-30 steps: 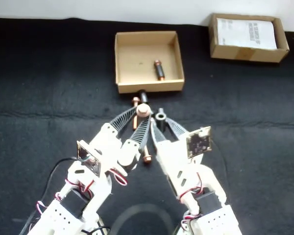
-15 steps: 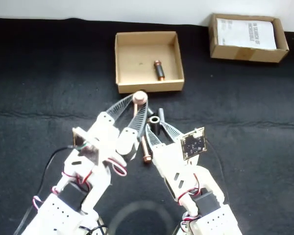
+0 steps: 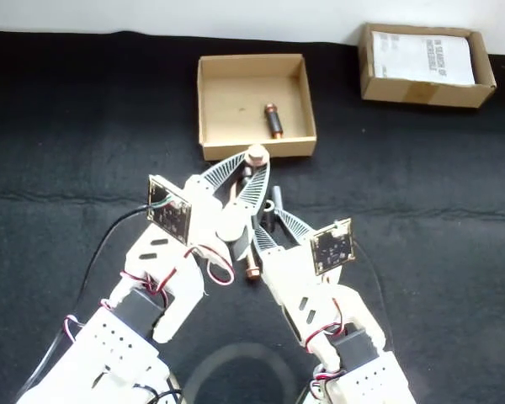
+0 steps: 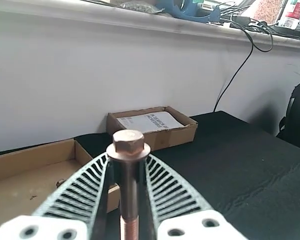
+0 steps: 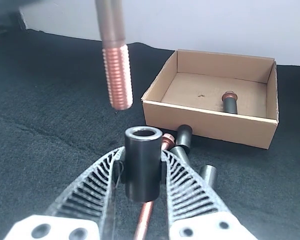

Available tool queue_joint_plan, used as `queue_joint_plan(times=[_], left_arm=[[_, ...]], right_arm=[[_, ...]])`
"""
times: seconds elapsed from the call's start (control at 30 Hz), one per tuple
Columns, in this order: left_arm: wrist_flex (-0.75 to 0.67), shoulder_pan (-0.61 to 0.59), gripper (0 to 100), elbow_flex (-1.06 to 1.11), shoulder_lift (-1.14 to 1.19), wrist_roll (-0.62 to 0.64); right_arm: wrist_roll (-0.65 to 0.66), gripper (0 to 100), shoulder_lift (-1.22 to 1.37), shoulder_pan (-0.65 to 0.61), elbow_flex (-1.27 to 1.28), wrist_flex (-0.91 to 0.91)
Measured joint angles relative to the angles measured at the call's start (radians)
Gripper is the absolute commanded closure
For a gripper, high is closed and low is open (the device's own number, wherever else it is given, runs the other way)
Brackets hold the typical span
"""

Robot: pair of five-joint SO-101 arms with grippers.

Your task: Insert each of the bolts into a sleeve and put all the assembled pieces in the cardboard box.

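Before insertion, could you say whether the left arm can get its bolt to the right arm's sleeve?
Likely yes: the bolt hangs threads down, higher than the upright sleeve and off its axis; nothing lies between.

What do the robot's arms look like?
Both arms are white plastic with blocky joints. The left arm and the right arm each end in two dark grey fingers, curved and ribbed like little ladders. Thin red, white and black wires loop around the joints, and each wrist carries a small square camera board.
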Motion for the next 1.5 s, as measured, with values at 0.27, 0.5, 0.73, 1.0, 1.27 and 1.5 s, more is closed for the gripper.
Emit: queue_joint_plan(times=[0.27,0.5,0.73,1.0,1.27,1.5], left_arm=[[0.0,0.0,99,-0.029,0.077,0.071],[0.0,0.0,99,-0.032,0.097,0.078],[0.0,0.0,99,-0.032,0.097,0.089],[0.0,0.044,99,-0.032,0.1,0.114],[-0.009,0.046,99,0.003,0.098,0.117],[-0.02,-0.021,99,-0.006,0.1,0.117]], right_arm=[[0.0,99.2,0.0,0.0,0.0,0.0],[0.0,99.2,0.0,0.0,0.0,0.0],[0.0,99.2,0.0,0.0,0.0,0.002],[0.0,99.2,0.002,0.0,0.0,0.002],[0.0,99.2,0.002,-0.002,0.0,0.003],[0.0,99.2,0.002,-0.003,0.0,0.003]])
